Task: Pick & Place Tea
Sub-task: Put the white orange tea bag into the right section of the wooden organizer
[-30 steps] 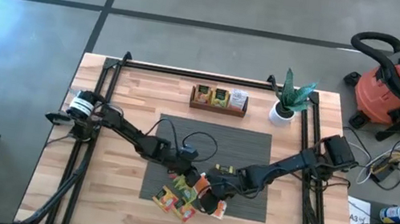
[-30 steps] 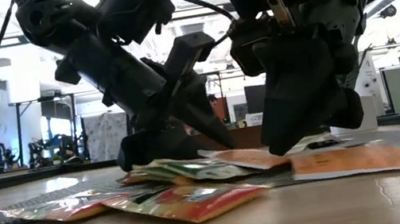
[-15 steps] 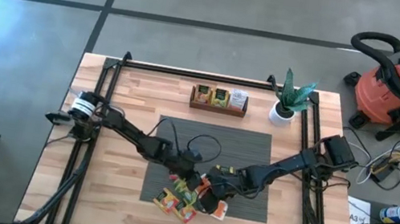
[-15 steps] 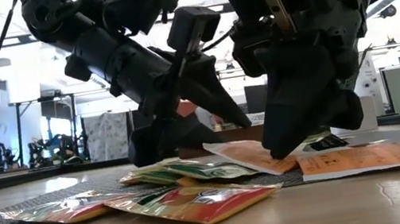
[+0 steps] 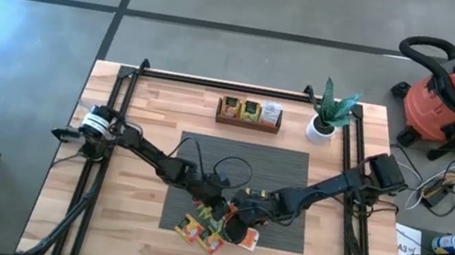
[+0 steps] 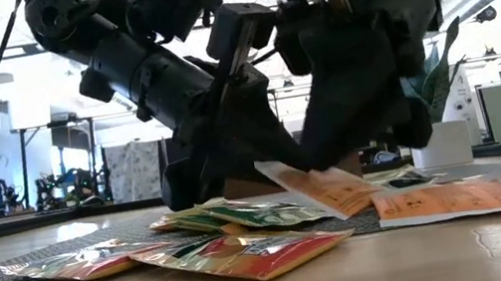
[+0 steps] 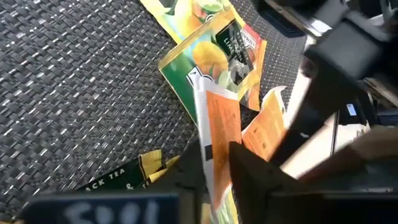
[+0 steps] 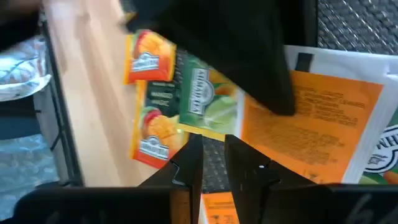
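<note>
Orange, yellow and green tea sachets (image 5: 209,226) are lying heaped at the six o'clock edge of the grey ribbed mat (image 5: 281,169), some spilling onto the wooden table (image 5: 146,118). Both arms are reaching into that heap from either side and crowding each other there. The left gripper (image 7: 214,165) is pinching an orange sachet (image 7: 222,127) edge-on between its fingers, as its own wrist view is showing plainly. The right gripper (image 8: 213,163) is sitting just beside it, its fingers drawn close together with only a thin gap; an orange sachet is lying right at their tips, but I cannot tell whether they are gripping it.

From the low view, the two dark grippers are looming over the pile, and one orange sachet (image 6: 324,189) is hanging tilted above the mat under them, which the overhead view is not making out. At twelve o'clock a long dark wooden tray (image 5: 249,113) is holding three sachets, well apart from the heap, with a potted plant (image 5: 330,115) just beside it at about one o'clock. Beyond the table, at two o'clock, a red shop vacuum (image 5: 450,100) is standing on the floor
</note>
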Controlling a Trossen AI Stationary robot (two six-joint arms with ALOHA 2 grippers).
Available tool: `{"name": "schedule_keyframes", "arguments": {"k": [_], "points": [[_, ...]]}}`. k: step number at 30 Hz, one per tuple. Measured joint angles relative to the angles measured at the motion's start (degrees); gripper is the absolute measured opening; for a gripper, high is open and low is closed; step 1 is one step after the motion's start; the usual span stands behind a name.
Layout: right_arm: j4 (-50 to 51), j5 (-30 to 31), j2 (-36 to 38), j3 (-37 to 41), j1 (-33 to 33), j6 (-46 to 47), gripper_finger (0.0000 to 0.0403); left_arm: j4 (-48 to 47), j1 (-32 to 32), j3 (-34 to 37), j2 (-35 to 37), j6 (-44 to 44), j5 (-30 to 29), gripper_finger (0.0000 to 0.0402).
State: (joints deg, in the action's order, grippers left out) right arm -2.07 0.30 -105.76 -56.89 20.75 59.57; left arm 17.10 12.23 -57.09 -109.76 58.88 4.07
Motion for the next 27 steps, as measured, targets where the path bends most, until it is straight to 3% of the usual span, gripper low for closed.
{"name": "schedule_keyframes", "arguments": {"k": [4, 8, 14, 21, 27], "points": [[1.7, 0.0, 2.0, 0.0, 0.0, -0.3, 0.0066, -0.3, 0.0, 0.0, 0.4, -1.9, -0.2, 0.0008], [6.6, 0.6, 5.9, 0.0, -0.1, -3.0, 0.0066, -3.7, 0.0, 0.0, 2.9, -5.1, -3.6, 0.0003], [17.5, 9.7, 13.7, 0.0, -0.2, -5.8, 0.0066, -14.5, 0.6, -0.8, 11.0, -15.3, -13.4, 0.0002], [24.2, 16.7, 24.9, 0.0, -2.5, -6.3, 0.0066, -22.7, 6.6, -6.2, 20.9, -33.5, -22.1, 0.0001], [24.3, 13.5, 33.4, 0.0, -7.8, -4.3, 0.0066, -31.2, 17.3, -16.6, 22.4, -59.9, -41.1, 0.0001]]}}
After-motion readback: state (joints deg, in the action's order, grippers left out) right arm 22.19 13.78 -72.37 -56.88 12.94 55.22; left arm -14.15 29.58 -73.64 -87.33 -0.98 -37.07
